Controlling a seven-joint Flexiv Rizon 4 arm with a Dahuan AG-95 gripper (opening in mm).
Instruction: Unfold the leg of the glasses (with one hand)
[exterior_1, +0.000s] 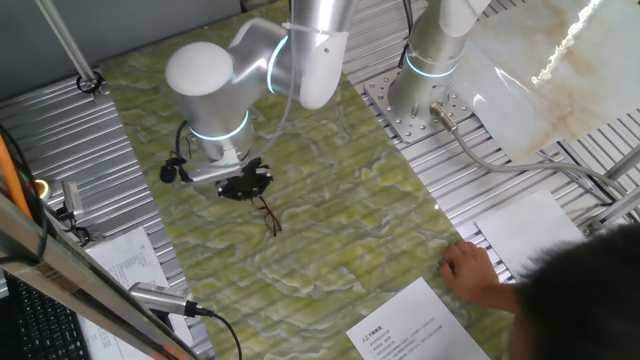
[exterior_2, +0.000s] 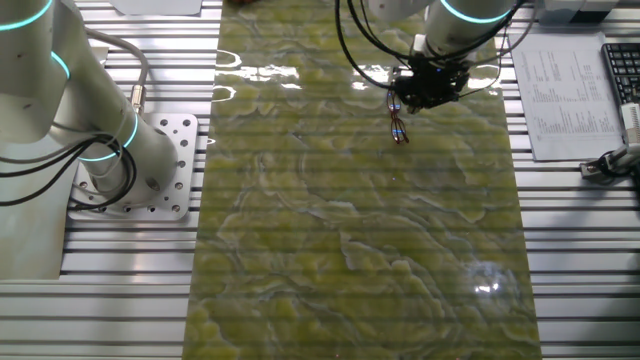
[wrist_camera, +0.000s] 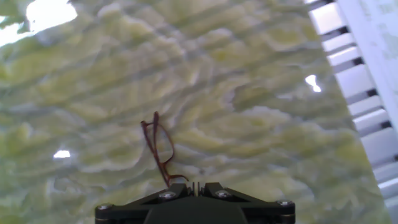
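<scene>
The glasses (wrist_camera: 159, 147) are thin dark brown wire-rimmed spectacles. In the hand view they stretch away from my fingertips over the green-yellow marbled mat (wrist_camera: 261, 124). My gripper (wrist_camera: 196, 185) has its jaws nearly together, and one end of the glasses is below and to the left of them. In one fixed view the gripper (exterior_1: 247, 186) is low over the mat with the glasses (exterior_1: 270, 216) lying in front of it. In the other fixed view the glasses (exterior_2: 399, 127) sit just below the gripper (exterior_2: 425, 88). The frame rests on the mat.
A person's hand (exterior_1: 468, 268) rests on the mat's near right edge, with the head (exterior_1: 580, 300) at the corner. Papers (exterior_1: 415, 325) lie near it. A second arm's base (exterior_1: 425, 95) stands beside the mat. Ribbed metal table (wrist_camera: 373, 124) borders the mat.
</scene>
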